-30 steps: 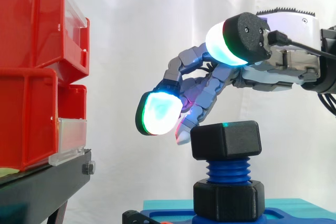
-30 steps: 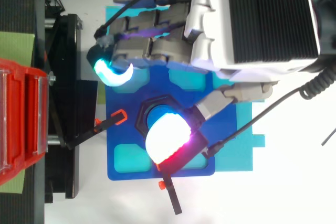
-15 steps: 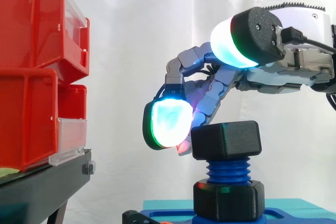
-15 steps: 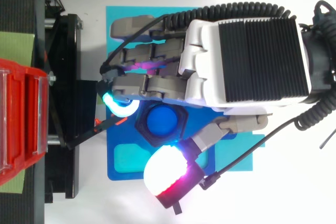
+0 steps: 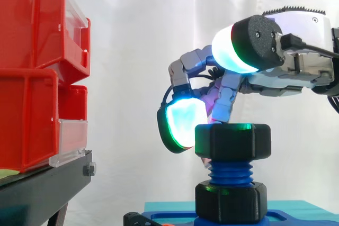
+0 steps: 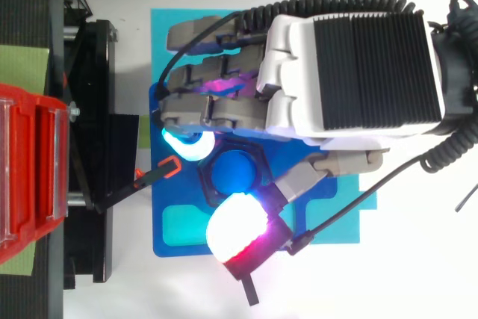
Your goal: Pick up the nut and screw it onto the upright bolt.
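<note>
Half done, by the look | nut point(image 5: 233, 141) sits on top threads of upright bolt point(image 5: 230, 173) | hand point(image 5: 275, 80) fingers curled round nut, cyan pad point(image 5: 183, 123) touching its side | left: turning it down bare threads

Nut point(image 5: 233, 140): in front, hiding part of the curled fingers point(image 5: 183, 124) of the hand point(image 6: 351, 72). Bolt point(image 5: 229, 172): foot, below the fingers, cut off by the lower edge.
</note>
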You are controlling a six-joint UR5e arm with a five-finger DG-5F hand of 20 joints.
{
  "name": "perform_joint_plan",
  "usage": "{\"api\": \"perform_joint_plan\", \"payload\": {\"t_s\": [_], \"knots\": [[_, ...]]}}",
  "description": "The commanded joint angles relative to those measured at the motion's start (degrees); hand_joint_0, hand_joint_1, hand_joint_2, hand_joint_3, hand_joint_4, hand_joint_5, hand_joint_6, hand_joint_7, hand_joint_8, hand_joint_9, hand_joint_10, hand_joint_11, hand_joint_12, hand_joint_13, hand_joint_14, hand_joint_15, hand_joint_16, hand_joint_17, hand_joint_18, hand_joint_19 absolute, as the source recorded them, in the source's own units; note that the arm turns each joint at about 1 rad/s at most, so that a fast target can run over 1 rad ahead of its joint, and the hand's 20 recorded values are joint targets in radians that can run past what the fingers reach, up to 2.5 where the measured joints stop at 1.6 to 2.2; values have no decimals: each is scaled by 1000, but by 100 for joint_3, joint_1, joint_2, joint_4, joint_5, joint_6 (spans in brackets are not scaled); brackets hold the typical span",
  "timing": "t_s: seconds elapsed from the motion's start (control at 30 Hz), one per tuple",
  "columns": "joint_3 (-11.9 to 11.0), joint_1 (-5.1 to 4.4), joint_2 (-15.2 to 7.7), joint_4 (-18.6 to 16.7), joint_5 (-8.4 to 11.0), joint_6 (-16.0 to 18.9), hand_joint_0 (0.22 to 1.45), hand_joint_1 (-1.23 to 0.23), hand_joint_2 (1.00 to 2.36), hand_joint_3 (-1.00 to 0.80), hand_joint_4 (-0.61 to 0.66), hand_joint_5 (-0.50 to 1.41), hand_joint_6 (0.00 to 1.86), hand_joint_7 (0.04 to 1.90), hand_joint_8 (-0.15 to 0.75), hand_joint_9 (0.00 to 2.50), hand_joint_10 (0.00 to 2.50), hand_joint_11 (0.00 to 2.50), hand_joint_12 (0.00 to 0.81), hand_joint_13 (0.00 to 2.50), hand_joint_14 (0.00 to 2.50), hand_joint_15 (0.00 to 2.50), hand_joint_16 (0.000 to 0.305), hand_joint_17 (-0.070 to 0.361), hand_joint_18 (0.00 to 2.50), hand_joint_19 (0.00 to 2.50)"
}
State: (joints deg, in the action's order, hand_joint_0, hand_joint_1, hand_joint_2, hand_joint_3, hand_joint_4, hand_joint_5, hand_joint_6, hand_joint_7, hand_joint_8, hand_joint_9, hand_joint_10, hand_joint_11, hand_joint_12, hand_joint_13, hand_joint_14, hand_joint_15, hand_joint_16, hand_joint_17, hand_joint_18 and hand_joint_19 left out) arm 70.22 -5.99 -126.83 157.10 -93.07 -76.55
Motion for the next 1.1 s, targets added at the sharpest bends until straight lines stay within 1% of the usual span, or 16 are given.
{"api": "perform_joint_plan", "payload": {"t_s": [0.0,0.17,0.2,0.3,0.33,0.5,0.57,0.6,0.63,0.7,0.73,0.87,0.93,0.97,1.0,1.07], "knots": [[0,54,0,-4,-1,0,543,-161,1000,-500,117,63,602,1237,263,1371,0,0,165,900,0,0,11,25,575,0],[0,106,0,-4,-10,-9,543,-183,1000,-500,108,74,608,1226,242,1625,5,90,140,1035,0,0,7,16,693,0],[-9,115,0,-4,-10,-9,543,-187,1000,-500,100,77,610,1228,248,1760,7,198,138,1088,0,0,6,13,721,0],[0,159,0,-4,-27,-9,543,-192,1000,-500,98,79,612,1229,230,1935,14,372,132,1175,0,0,4,9,780,0],[0,168,0,-4,-27,-9,543,-192,1000,-500,104,79,612,1234,236,2040,20,484,128,1219,0,6,3,7,806,0],[0,230,0,-12,-71,-9,541,-177,1000,-500,90,81,611,1236,267,2235,31,791,140,1417,1,70,2,4,869,35],[0,247,0,-39,-106,-9,540,-169,1000,-500,94,81,608,1259,275,2244,32,806,137,1444,1,90,2,5,874,42],[0,256,0,-39,-133,-9,539,-162,1000,-500,98,83,579,1327,276,2231,31,802,145,1451,4,100,3,7,871,49],[-9,265,0,-47,-142,-9,537,-147,1000,-500,125,81,509,1464,286,2123,27,720,151,1441,4,117,6,14,820,52],[-9,265,0,-65,-159,-9,535,-124,1000,-500,152,47,504,1374,308,1923,21,601,176,1362,4,113,10,22,787,58],[0,273,0,-100,-159,-9,532,-105,1000,-500,145,16,505,1287,312,1783,19,512,190,1252,3,90,13,29,737,63],[-26,256,0,-223,-168,-9,520,-81,1000,-500,257,-49,505,1004,298,1450,11,303,225,1009,0,22,20,44,650,52],[-17,230,0,-258,-186,-9,512,-76,1000,-500,248,-76,503,830,280,1269,5,123,231,842,0,0,22,49,547,0],[-26,230,0,-276,-186,-18,510,-76,1000,-500,241,-82,503,790,280,1259,5,86,236,812,0,0,21,48,506,0],[-17,212,-9,-285,-186,-18,507,-76,1000,-500,234,-96,502,718,262,1163,0,0,226,707,0,0,23,51,411,0],[-17,168,0,-311,-159,-35,499,-70,1000,-500,228,-117,501,646,260,1035,0,0,243,550,0,0,25,56,249,0]]}}
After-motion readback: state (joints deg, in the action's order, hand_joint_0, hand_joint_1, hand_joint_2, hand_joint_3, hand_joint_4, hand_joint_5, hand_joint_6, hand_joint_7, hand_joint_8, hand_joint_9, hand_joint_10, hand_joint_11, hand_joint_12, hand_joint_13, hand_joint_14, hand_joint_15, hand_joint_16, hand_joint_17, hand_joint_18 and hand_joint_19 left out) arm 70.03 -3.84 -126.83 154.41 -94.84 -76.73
